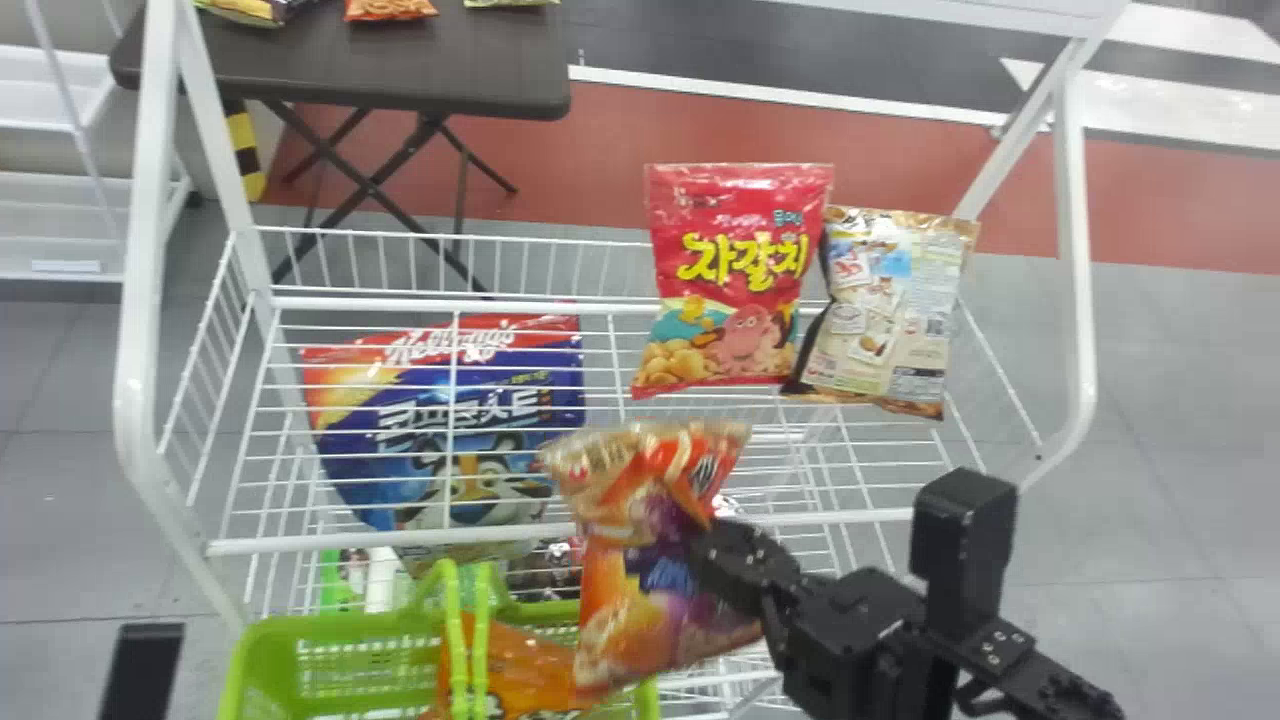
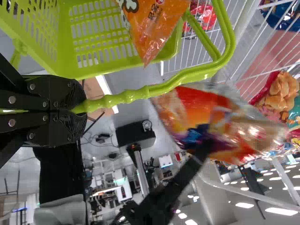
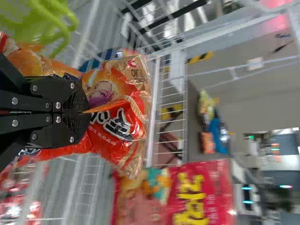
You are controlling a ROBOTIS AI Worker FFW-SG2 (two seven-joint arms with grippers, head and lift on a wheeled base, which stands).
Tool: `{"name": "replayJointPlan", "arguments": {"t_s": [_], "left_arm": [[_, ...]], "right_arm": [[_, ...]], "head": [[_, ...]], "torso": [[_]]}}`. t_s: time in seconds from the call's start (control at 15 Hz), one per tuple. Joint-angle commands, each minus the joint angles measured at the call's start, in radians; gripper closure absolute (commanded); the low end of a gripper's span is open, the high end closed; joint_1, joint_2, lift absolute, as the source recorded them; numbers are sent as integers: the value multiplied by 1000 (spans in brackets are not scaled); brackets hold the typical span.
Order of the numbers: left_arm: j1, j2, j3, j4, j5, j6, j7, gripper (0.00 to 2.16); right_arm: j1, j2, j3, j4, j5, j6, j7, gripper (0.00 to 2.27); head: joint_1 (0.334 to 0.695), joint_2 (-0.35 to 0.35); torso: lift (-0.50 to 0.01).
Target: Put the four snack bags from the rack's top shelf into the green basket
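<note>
Closed on a pinched fold of film, the right hand (image 3: 84, 111) was held at the lower middle of the head view, with an orange snack bag (image 1: 630, 600) gripped in it near the right end of the green basket (image 1: 335, 632). By a fold rather than by its plump middle, the bag could presumably be carried without its contents being crushed; its glossy film was creased and puffed. Whether the basket's rim had been cleared could not be told. Inside the basket, at the bottom of the frame, another orange bag (image 1: 530, 665) was seen. The smooth plastic handle (image 2: 154, 90) was clasped by the shut left hand (image 2: 77, 106), probably so that the slotted basket would be kept steady. At upper right, a flat-faced red bag (image 1: 740, 265) and a beige bag (image 1: 885, 305) were propped, just side by side, at the back of the white wire top shelf (image 1: 350, 541), probably to be fetched next.
</note>
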Motion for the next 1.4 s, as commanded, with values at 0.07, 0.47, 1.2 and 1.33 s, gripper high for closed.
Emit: {"name": "replayJointPlan", "arguments": {"t_s": [0.07,0.47,1.2,1.33], "left_arm": [[1,-5,-3,-2,1,-5,6,2142],[3,-5,-17,-9,-1,-8,11,2142],[18,-3,-73,-28,-19,-5,22,2142],[18,-3,-86,-31,-30,-5,25,2142]], "right_arm": [[17,-5,-34,-15,2,275,51,2125],[21,-38,80,51,-1,358,71,2125],[-164,-40,305,423,1,-142,124,1754],[-192,-48,298,483,1,-216,157,552]], "head": [[695,-296],[695,-350],[695,-50],[695,1]], "torso": [[0],[0],[0],[0]]}}
